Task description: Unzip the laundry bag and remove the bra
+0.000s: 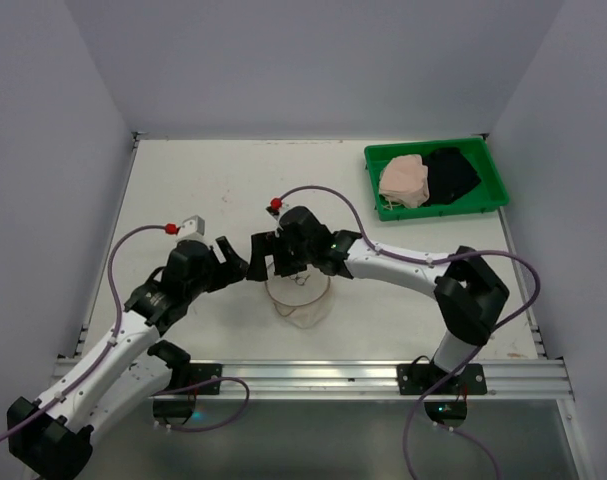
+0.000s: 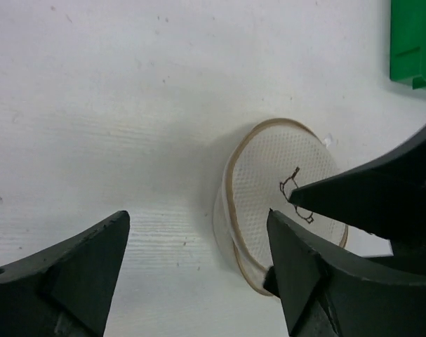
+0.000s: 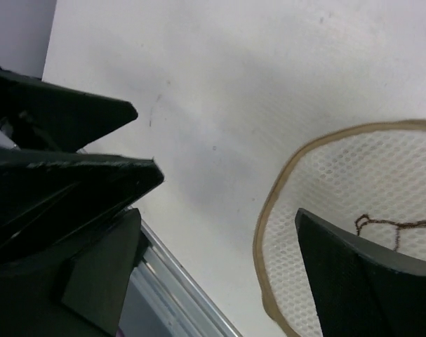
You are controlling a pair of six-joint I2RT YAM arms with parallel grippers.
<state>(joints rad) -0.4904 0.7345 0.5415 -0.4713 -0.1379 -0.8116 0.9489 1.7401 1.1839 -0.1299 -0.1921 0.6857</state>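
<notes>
The laundry bag [image 1: 299,297] is a small round cream mesh pouch with tan piping and a dark pictogram on its flat face [image 2: 276,179], lying near the table's front edge. My left gripper [image 1: 235,262] hovers just left of it, open, with bare table between its fingers [image 2: 197,213]; its right finger overlaps the bag's lower rim. My right gripper [image 1: 270,262] hangs over the bag's left rim, open and empty [image 3: 229,193], one finger above the mesh face [image 3: 353,189]. The two grippers' fingertips nearly meet. The bra is out of view.
A green tray [image 1: 493,170] at the back right holds a beige and a black garment; its corner [image 2: 413,42] shows in the left wrist view. The metal rail [image 3: 177,281] of the table's front edge runs close to the bag. White walls enclose the table.
</notes>
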